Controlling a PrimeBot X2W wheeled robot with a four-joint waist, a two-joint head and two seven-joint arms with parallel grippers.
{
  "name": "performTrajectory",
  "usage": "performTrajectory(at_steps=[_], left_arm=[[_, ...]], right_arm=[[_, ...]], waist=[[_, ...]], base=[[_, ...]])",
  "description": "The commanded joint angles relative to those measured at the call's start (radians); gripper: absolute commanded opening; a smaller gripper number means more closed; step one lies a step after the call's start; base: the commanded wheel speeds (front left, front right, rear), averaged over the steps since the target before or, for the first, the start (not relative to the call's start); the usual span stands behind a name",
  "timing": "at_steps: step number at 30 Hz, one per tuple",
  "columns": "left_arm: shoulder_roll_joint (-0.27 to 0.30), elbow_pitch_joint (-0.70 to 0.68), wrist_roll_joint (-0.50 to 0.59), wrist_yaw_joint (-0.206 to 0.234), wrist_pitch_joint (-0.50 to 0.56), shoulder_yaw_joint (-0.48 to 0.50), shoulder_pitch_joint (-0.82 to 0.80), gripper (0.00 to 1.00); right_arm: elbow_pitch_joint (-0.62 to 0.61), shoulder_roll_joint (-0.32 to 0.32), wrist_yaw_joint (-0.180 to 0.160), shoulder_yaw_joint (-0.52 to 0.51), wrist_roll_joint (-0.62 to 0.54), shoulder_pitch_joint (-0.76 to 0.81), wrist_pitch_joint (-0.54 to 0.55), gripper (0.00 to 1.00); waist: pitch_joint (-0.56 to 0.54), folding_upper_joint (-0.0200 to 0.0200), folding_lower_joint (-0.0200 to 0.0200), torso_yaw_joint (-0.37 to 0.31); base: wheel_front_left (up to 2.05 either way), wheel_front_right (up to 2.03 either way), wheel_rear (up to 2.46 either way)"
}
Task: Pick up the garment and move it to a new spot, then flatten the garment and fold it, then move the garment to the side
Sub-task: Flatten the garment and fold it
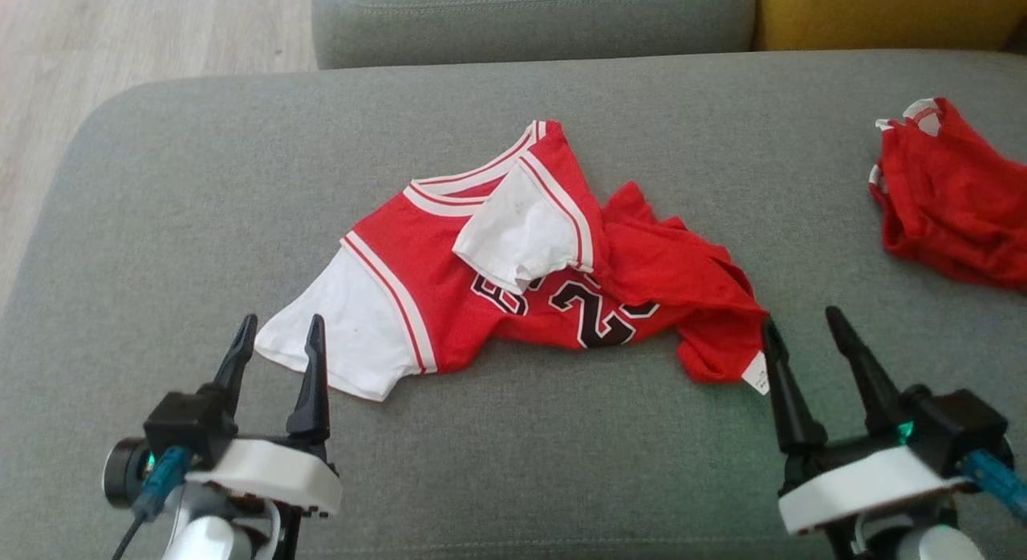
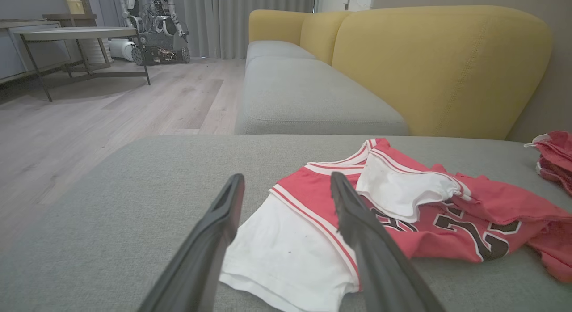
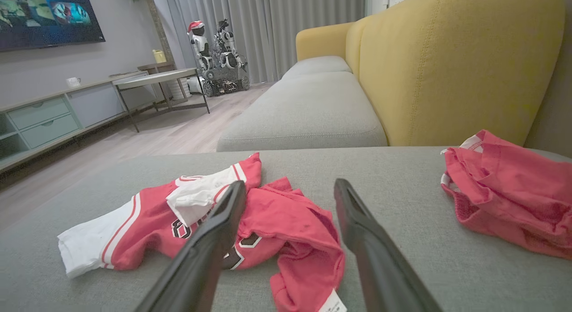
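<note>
The garment (image 1: pixel 449 303) runs left-right: left end effector (image 1: pixel 282 323) by its white sleeve (image 1: pixel 345 335), right end effector (image 1: pixel 802 319) by its tag (image 1: pixel 756 373), both gaping, empty.

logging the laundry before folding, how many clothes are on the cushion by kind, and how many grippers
T-shirt with white sleeves: 1
smaller red garment: 1
grippers, both open (left gripper, right gripper): 2
total: 4

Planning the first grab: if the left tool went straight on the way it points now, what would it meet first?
Hard to say whether it would meet or pass over the white sleeve of the T-shirt, lying on the grey cushion just ahead of the left tool, whose jaws stand open. Its height above the cushion is unclear.
</note>
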Motion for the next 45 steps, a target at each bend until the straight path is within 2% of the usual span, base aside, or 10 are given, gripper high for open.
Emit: performTrajectory(at_steps=[1, 11, 45], left_arm=[[0.026, -0.038, -0.006, 0.007, 0.003, 0.048, -0.031, 1.00], [0.037, -0.046, -0.009, 0.010, 0.010, 0.046, -0.030, 1.00], [0.046, -0.060, -0.013, 0.029, 0.012, 0.029, -0.038, 1.00]], right_arm=[[-0.051, -0.002, -0.001, 0.027, -0.009, -0.017, 0.009, 1.00], [-0.089, 0.012, -0.001, 0.033, -0.018, 0.002, 0.034, 1.00], [-0.080, 0.023, -0.001, 0.046, -0.005, -0.009, 0.033, 1.00]], waist=[[-0.001, -0.0001, 0.0001, 0.000], [0.001, -0.0001, 0.0001, 0.005], [0.012, -0.0001, 0.0001, 0.007]], base=[[0.00, 0.00, 0.00], [0.00, 0.00, 0.00], [0.00, 0.00, 0.00]])
